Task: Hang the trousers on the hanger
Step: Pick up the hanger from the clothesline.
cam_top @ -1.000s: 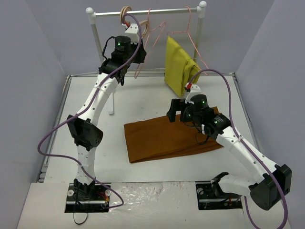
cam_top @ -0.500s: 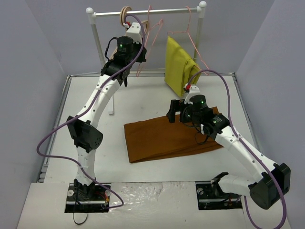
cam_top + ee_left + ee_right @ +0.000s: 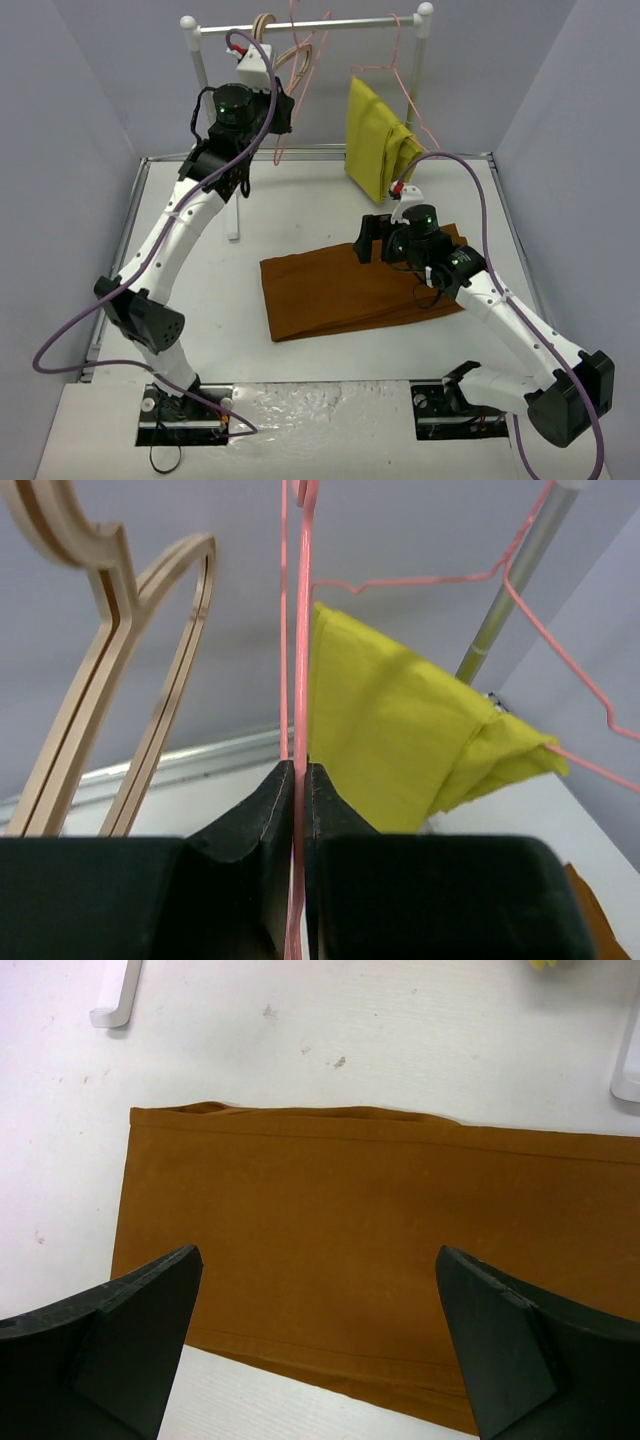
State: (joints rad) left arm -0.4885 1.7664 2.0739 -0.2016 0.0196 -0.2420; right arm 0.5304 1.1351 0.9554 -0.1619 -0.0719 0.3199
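Observation:
The rust-brown trousers [image 3: 345,290] lie flat on the white table, and they fill most of the right wrist view [image 3: 380,1250]. My right gripper [image 3: 364,243] hovers over their upper edge, open [image 3: 318,1252], with nothing between its fingers. The thin pink wire hanger [image 3: 298,50] hangs by the rack rail at the back. My left gripper [image 3: 281,106] is raised to it. In the left wrist view the jaws are shut [image 3: 300,772] on the hanger's pink wire [image 3: 301,660], which runs straight up between them.
A white clothes rack [image 3: 330,24] spans the back. On it hang beige wooden hangers [image 3: 265,25] [image 3: 120,680], a second pink wire hanger [image 3: 405,80] [image 3: 560,630] and a folded mustard-yellow garment [image 3: 375,135] [image 3: 390,730]. A white rack foot [image 3: 112,1000] stands beyond the trousers.
My left gripper has closed on the pink hanger's wire. The left arm has swung left and up with it. The right arm has barely moved.

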